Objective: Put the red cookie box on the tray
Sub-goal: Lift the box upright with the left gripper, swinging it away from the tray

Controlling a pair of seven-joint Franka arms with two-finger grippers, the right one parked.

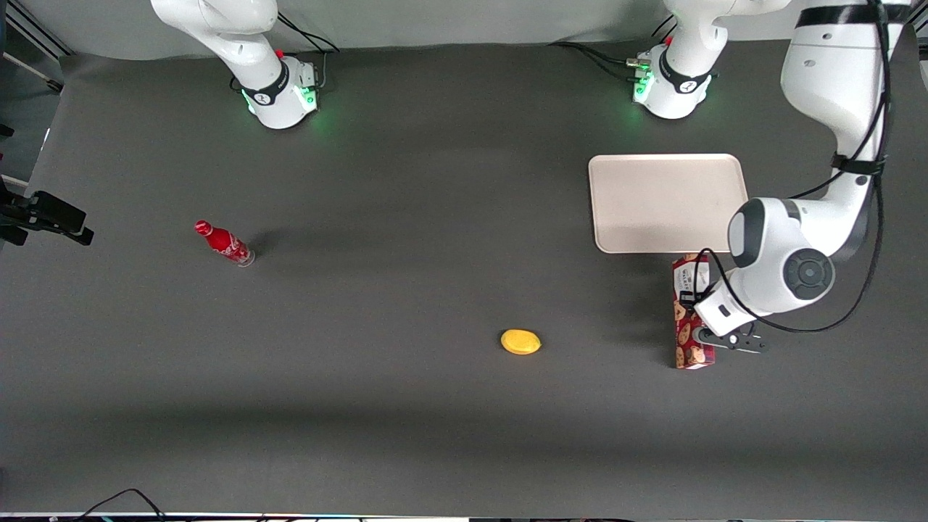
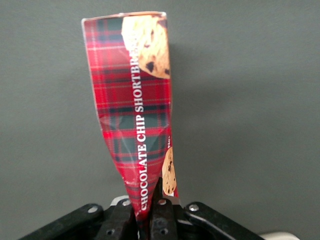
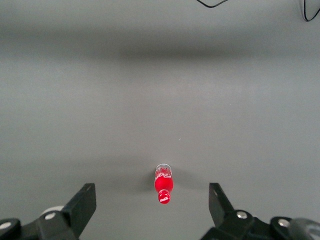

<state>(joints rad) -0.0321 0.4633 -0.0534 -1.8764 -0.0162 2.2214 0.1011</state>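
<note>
The red cookie box (image 1: 687, 312) is a long plaid carton with printed cookies, its white label end just nearer the front camera than the tray (image 1: 667, 203). My left gripper (image 1: 702, 328) sits over the box's middle, and the arm's wrist hides part of the carton. In the left wrist view the gripper (image 2: 147, 212) is shut on the red cookie box (image 2: 132, 100), and the carton is squeezed narrow between the fingers (image 2: 162, 215). Whether the box touches the table I cannot tell. The beige tray holds nothing.
A yellow lemon-like object (image 1: 520, 341) lies on the dark table beside the box, toward the parked arm's end. A small red bottle (image 1: 225, 243) lies much farther toward that end, also seen as the bottle (image 3: 163, 184) in the right wrist view.
</note>
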